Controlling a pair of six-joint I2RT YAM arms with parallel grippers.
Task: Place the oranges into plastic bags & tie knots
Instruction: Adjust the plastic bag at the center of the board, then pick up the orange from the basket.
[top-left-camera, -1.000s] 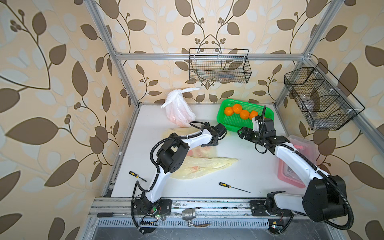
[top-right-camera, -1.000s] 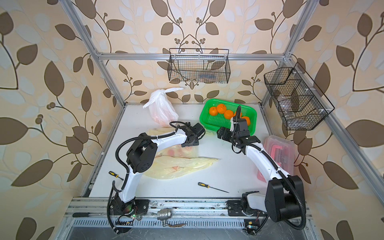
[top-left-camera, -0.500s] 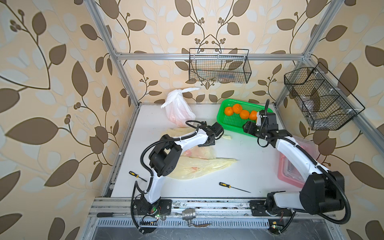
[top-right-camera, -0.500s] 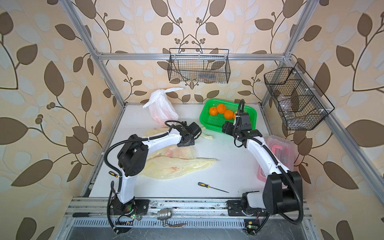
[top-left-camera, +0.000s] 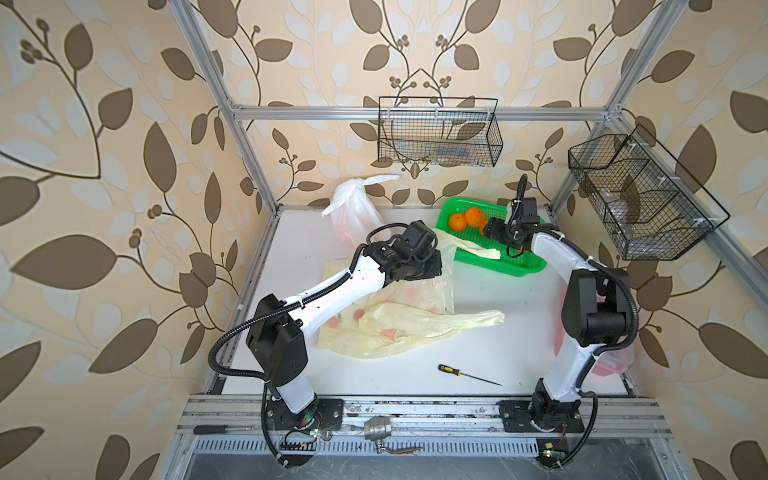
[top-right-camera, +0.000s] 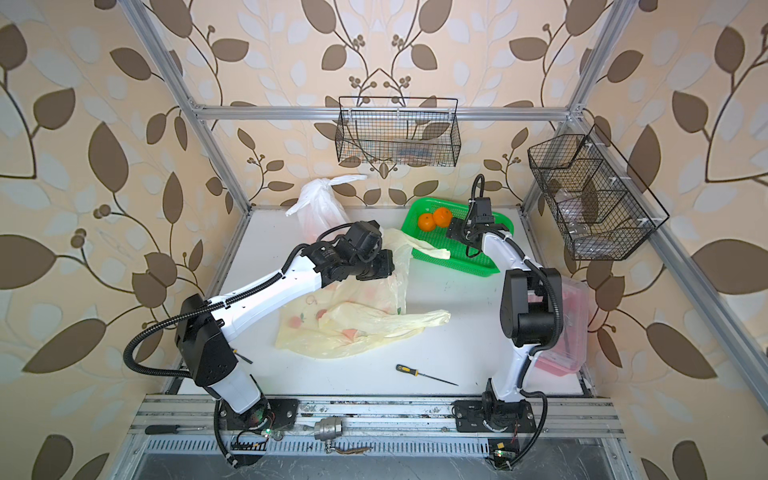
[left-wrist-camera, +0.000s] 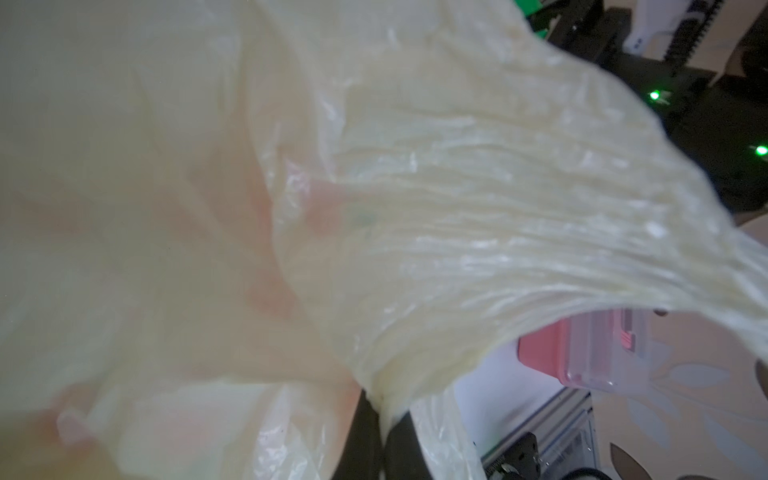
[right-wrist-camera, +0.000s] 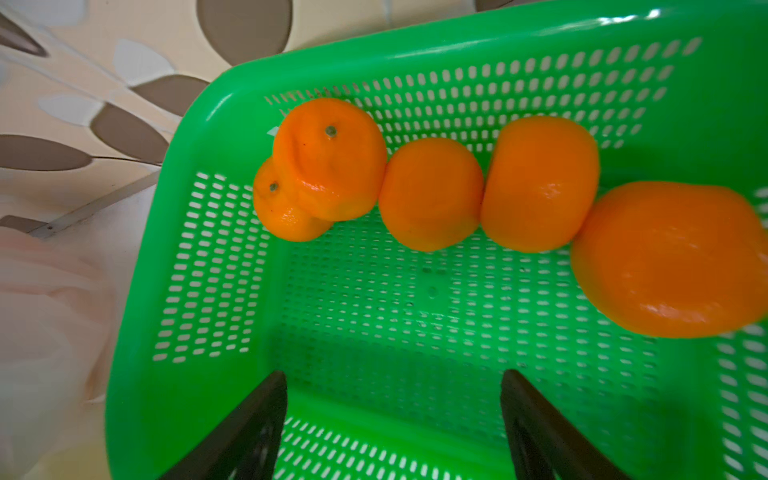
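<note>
Left end effector (left-wrist-camera: 379, 409) clamped on pale yellow bag (left-wrist-camera: 457, 208), right end effector (right-wrist-camera: 394, 376) apart, above oranges (right-wrist-camera: 430, 194) in far-right green basket (right-wrist-camera: 457, 54)

I work in a lab test booth: aluminium frame (top-left-camera: 311, 112), leaf wallpaper panels (top-left-camera: 104, 124), white tabletop (top-left-camera: 498, 286), hanging wire baskets (top-left-camera: 438, 133).

Can't read any text, labels or numbers anywhere here. The yellow bags (top-left-camera: 395, 332) just have fruit pictures printed on them, no words I can make out.
</note>
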